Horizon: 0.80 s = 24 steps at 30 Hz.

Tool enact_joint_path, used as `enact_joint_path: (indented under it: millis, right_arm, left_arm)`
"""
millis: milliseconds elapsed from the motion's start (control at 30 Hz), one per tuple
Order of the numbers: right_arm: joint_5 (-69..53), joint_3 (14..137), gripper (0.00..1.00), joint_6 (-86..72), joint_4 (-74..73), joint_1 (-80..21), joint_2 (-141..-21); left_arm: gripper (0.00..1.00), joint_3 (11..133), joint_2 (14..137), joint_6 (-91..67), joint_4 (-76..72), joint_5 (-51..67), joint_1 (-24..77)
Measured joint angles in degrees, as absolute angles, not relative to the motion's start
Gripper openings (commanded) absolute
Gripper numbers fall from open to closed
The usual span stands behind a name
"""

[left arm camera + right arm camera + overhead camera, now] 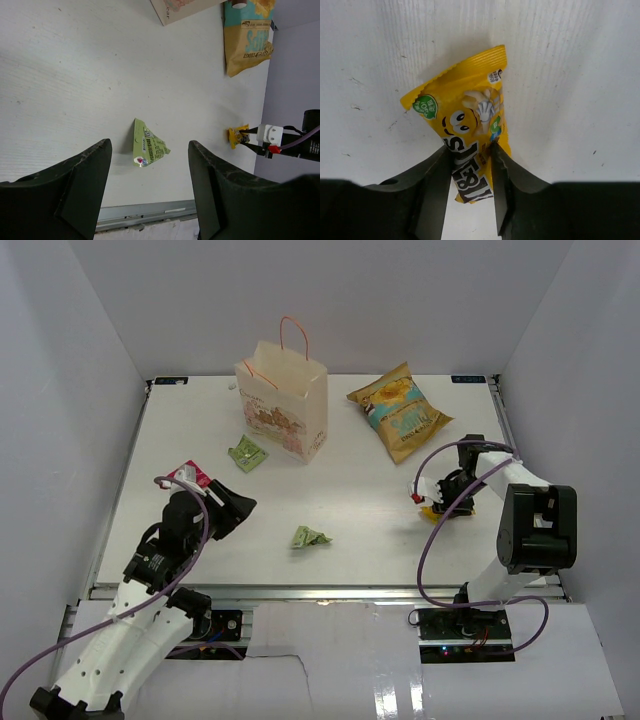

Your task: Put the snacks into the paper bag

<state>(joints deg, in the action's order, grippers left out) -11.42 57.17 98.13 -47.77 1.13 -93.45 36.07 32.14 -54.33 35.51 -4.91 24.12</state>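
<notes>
The cream paper bag (285, 405) stands upright at the back centre, handles up. The yellow-and-teal crisp bag (400, 410) lies to its right. My right gripper (436, 502) is closing on the yellow candy pack (465, 122), around its lower half close to the table. My left gripper (236, 508) is open and empty. One green packet (310, 537) lies just beyond its fingers and shows between them in the left wrist view (148, 145). A second green packet (247, 452) lies by the bag's left corner. A red packet (190, 476) lies beside the left wrist.
White walls close in the table on three sides. A metal rail (320, 592) runs along the near edge. The left wrist view also shows the paper bag's corner (175, 9), the crisp bag (247, 40) and the right gripper with the candy pack (237, 136).
</notes>
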Motion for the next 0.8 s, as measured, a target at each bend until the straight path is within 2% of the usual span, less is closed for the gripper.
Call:
enact_joint_path:
  millis: [133,267,400,533,700,800]
  right_arm:
    - [-14.41,57.12,0.33,97.03,-48.45,1.13,-92.90]
    - [-21.06,59.48,0.21,94.11,-53.32,1.15,-92.27]
    - [-30.57,67.72,0.18,87.57,-58.24,0.62,-92.12]
    - [-39.57,77.36,0.17,75.75,-58.46,-1.85,-91.70]
    - [-44.16,89.43,0.16,57.78,-52.99,-11.29,-91.83]
    - [-44.58,97.95,0.09,44.40,-45.69,-17.43,-93.65]
  left_arm:
    - [0.72,35.90,31.88,-55.00,35.55,-5.17,24.12]
    - [0.72,35.90,32.27,-55.51,35.57,-5.21,24.12]
    - [0.72,35.90,33.26,-55.64,35.55,-5.19,24.12]
    - [0.72,35.90,34.11,-55.81,35.46,-5.19,24.12]
    - [0.72,35.90,35.35,-56.01,34.74,-5.15,24.12]
    - [0.72,35.90,36.12,-56.03,34.48,-5.13,24.12]
